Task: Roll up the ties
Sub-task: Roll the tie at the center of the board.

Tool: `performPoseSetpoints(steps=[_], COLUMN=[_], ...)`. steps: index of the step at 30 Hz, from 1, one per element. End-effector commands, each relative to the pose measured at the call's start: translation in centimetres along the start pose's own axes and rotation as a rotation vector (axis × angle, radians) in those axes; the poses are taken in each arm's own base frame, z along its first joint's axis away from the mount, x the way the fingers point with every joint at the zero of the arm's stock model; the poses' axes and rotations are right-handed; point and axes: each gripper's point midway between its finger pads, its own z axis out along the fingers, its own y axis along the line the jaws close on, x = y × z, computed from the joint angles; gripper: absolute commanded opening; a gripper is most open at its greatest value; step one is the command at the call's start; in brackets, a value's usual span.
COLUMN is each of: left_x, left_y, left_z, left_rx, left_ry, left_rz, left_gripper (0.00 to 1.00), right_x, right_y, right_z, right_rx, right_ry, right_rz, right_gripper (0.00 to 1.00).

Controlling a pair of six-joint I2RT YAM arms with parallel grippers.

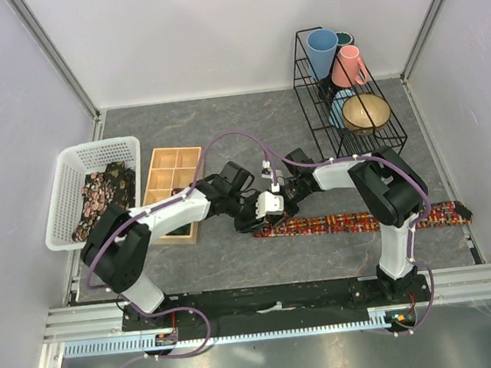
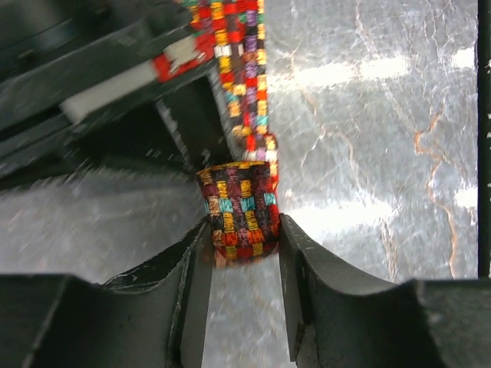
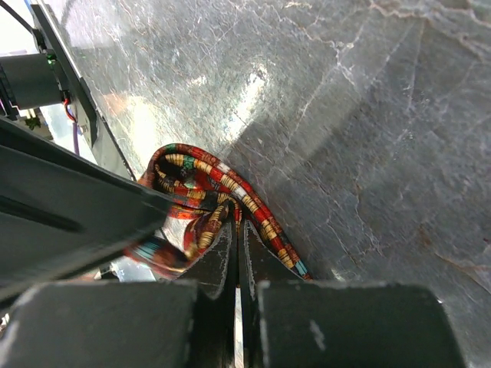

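Note:
A long tie (image 1: 364,221) with a red, orange and yellow check pattern lies flat across the table, and its left end is rolled up. My left gripper (image 1: 262,216) is closing on that small roll (image 2: 239,215) with its two fingers (image 2: 244,238), one on each side. My right gripper (image 1: 282,194) comes in from the right, and its jaws (image 3: 236,230) are closed on a fold at the middle of the coil (image 3: 207,192). More dark floral ties (image 1: 99,195) lie in the white basket (image 1: 68,167) at the left.
A wooden tray (image 1: 171,176) with compartments stands beside the basket. A black wire rack (image 1: 346,94) at the back right holds cups and a bowl. Grey walls close in both sides. The two grippers are close together at the table's middle.

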Motion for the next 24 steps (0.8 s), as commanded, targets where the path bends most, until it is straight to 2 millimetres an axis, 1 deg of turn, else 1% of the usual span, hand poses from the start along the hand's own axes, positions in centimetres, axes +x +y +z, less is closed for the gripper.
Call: performPoseSetpoints(steps=[1,3,6,8,10,11,13,14,15,17,19,20,22,23,24], left_x=[-0.9,-0.3,1.4,2.6,3.7,4.2,4.9,5.0,5.1,5.2,5.3,5.2,5.2,5.2,5.3], left_y=[0.5,0.5,0.7,0.7,0.6,0.3,0.1,-0.1,-0.1,-0.2,-0.1,0.0,0.1,0.2,0.1], left_z=[1.3,1.7,2.2,2.2,2.2,2.2,2.3,2.3,2.3,2.3,2.3,2.3,2.3,2.3,2.4], left_rx=[-0.002,-0.007,-0.024,-0.032,-0.032,-0.027,-0.025,-0.018,-0.018,-0.016,-0.022,-0.027,-0.030,-0.034,-0.034], left_ry=[0.003,0.036,0.110,0.160,0.196,0.210,0.228,0.233,0.233,0.236,0.242,0.242,0.243,0.244,0.245], left_rz=[-0.009,-0.001,0.000,-0.007,0.004,0.006,0.006,0.005,0.003,-0.002,-0.009,-0.010,-0.016,-0.019,-0.024], left_gripper=[0.43,0.42,0.41,0.41,0.40,0.40,0.39,0.39,0.38,0.38,0.38,0.38,0.38,0.37,0.37], right_x=[-1.3,-1.3,-1.8,-2.0,-2.2,-2.6,-2.6,-3.1,-2.8,-3.2,-3.1,-3.2,-3.0,-2.9,-2.4], right_y=[-1.8,-1.6,-0.9,-0.2,0.3,0.8,1.1,1.6,1.8,2.2,2.3,2.5,2.5,2.5,2.4], right_z=[0.5,0.4,0.1,-0.1,-0.3,-0.6,-1.1,-1.5,-1.8,-2.5,-3.0,-3.2,-3.5,-3.4,-3.5], right_rx=[0.071,0.064,0.045,0.028,0.011,0.004,-0.001,-0.002,-0.007,-0.007,-0.003,-0.004,-0.007,-0.007,-0.003], right_ry=[-0.040,-0.042,-0.061,-0.068,-0.073,-0.084,-0.086,-0.095,-0.082,-0.092,-0.086,-0.089,-0.078,-0.072,-0.054], right_rz=[-0.039,-0.038,-0.052,-0.058,-0.054,-0.061,-0.053,-0.066,-0.056,-0.060,-0.050,-0.049,-0.029,-0.028,-0.018], right_gripper=[0.00,0.00,0.00,0.00,0.02,0.06,0.11,0.18,0.20,0.27,0.30,0.34,0.36,0.40,0.42])
